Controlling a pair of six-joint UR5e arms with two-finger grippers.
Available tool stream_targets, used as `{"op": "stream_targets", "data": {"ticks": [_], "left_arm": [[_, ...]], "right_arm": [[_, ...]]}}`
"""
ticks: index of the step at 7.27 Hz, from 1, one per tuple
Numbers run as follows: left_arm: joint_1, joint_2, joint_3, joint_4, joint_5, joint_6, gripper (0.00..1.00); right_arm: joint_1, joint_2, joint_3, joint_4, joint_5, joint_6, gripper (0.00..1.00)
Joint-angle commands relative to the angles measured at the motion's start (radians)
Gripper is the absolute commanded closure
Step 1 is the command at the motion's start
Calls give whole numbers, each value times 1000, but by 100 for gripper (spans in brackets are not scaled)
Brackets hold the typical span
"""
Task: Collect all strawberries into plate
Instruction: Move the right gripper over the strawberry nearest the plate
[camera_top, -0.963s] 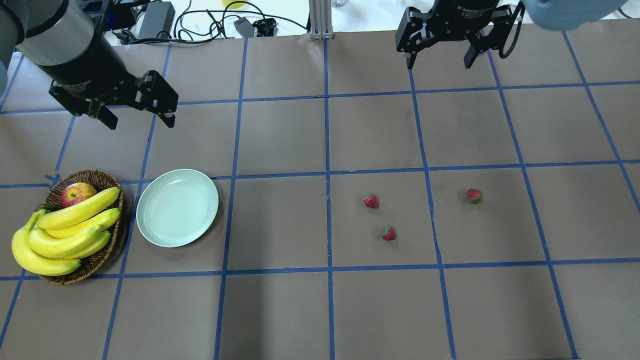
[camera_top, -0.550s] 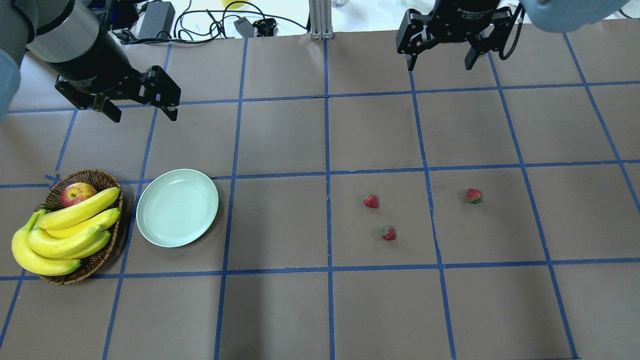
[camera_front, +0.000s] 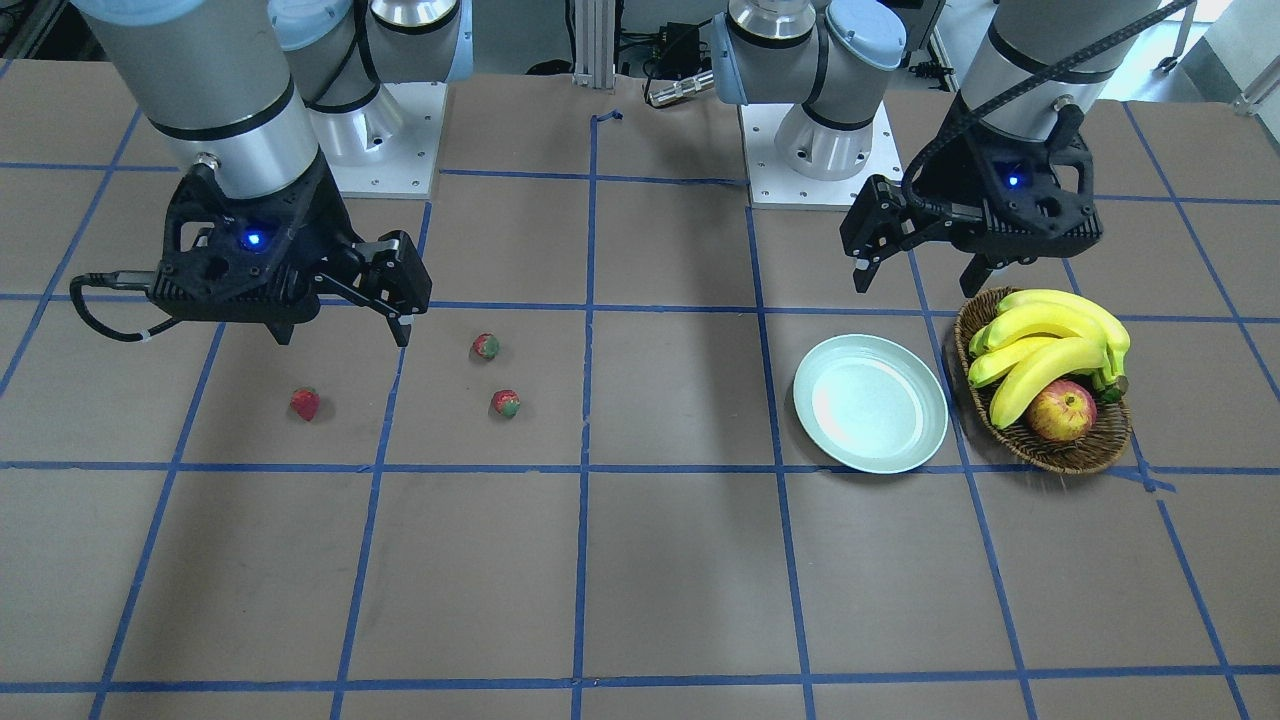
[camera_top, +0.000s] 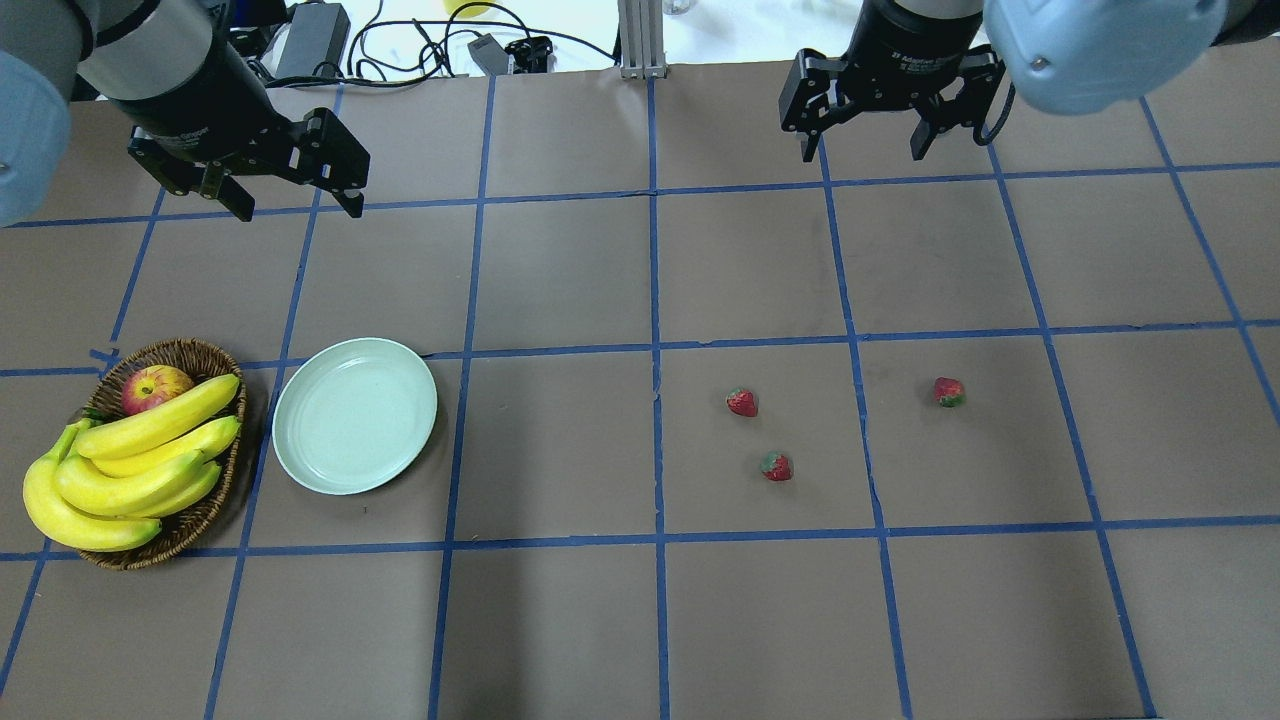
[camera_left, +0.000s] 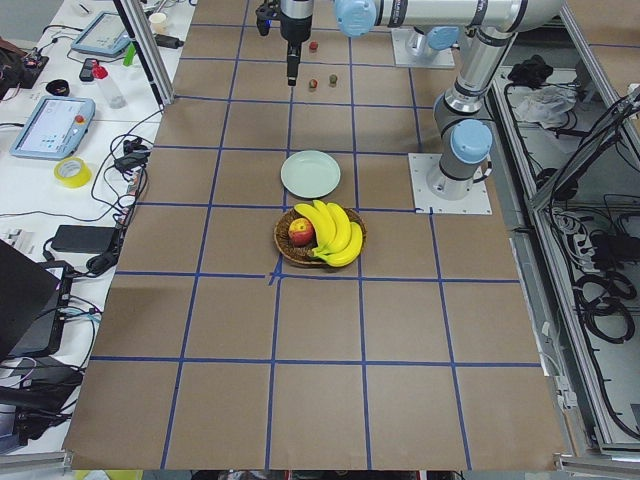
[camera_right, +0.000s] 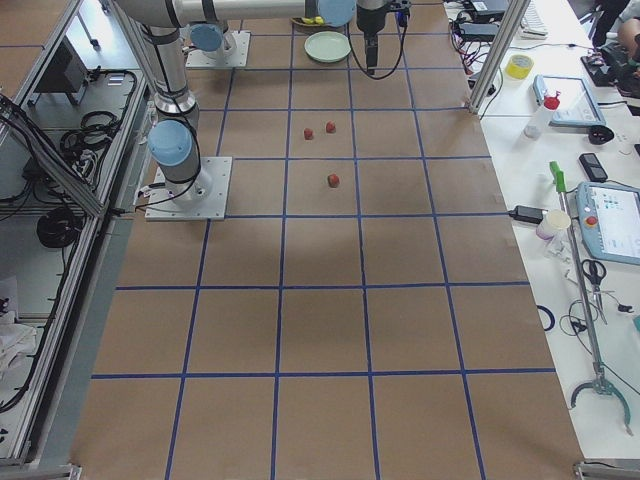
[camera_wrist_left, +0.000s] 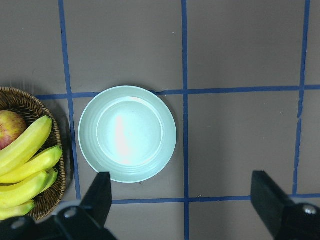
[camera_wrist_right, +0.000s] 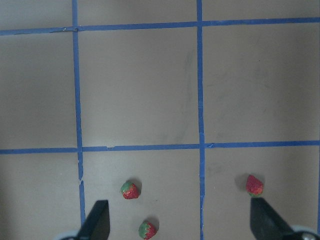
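Note:
Three strawberries lie on the brown table right of centre: one (camera_top: 742, 402), one (camera_top: 777, 466) nearer the front, one (camera_top: 949, 391) further right. They also show in the right wrist view (camera_wrist_right: 130, 190), (camera_wrist_right: 147, 229), (camera_wrist_right: 254, 185). The pale blue-green plate (camera_top: 355, 415) sits empty at the left, also in the left wrist view (camera_wrist_left: 127, 133). My left gripper (camera_top: 298, 210) is open and empty, high above the table behind the plate. My right gripper (camera_top: 861, 154) is open and empty at the far edge, well behind the strawberries.
A brown wicker basket (camera_top: 180, 355) with bananas (camera_top: 130, 460) and a red-yellow apple (camera_top: 155, 388) stands just left of the plate. Cables and a power supply (camera_top: 312, 38) lie beyond the table's far edge. Blue tape lines grid the table.
My left gripper has moved toward the far edge and slightly right. My right gripper has come down a little. Strawberries, plate and basket have not moved.

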Motion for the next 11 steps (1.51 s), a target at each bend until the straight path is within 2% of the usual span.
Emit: {"op": "stream_targets", "data": {"ticks": [1,2,3,5,9,10,11], "left_arm": [[-4,-10,-15,2,5,3,0],[-4,-15,-22,2,-1,9,0],[-4,-12,-35,8,1,12,0],[-4,-18,-43,42,-2,16,0],[0,-8,-86,64,7,18,0],[-1,-7,-89,64,8,16,0],[1,-5,-86,64,5,21,0]], "right_arm": [[17,20,104,-47,-2,13,0],[50,30,190,-113,-4,45,0],[79,59,296,-252,1,112,0],[129,169,385,-465,-2,168,0],[138,251,412,-503,48,128,4],[138,252,415,-502,50,119,15],[138,252,418,-499,51,117,15]]}}
